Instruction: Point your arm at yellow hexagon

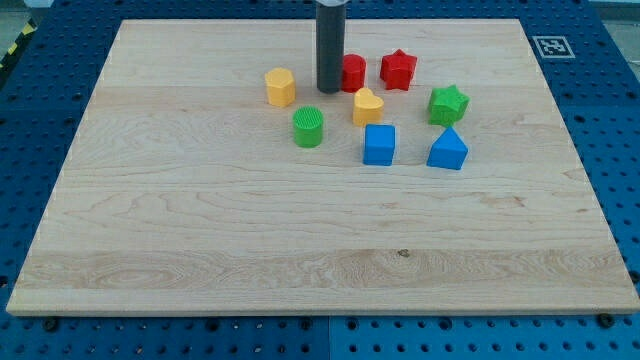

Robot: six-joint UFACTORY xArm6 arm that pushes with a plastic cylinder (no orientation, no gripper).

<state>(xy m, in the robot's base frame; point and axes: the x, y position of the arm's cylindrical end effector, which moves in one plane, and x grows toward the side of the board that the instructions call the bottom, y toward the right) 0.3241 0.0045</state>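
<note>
The yellow hexagon [280,87] sits on the table [200,230] in the upper middle of the view, at the left edge of the cluster. My tip [329,91] rests just to its right, so the hexagon lies at about 9 o'clock from the tip, near but apart, with bare wood between them. There are no fingers on this rod, so nothing is clenched or grasped; it only points and pushes.

The red block [353,72] is partly hidden behind the rod at 2 o'clock, but I can tell it is a cylinder. The yellow heart [367,105] lies at 4 o'clock from the tip, the green cylinder [309,127] at 7 o'clock. The rod's upper part is cut off by the view's top. I judge a short slide toward 9 o'clock would finish the pointing.
</note>
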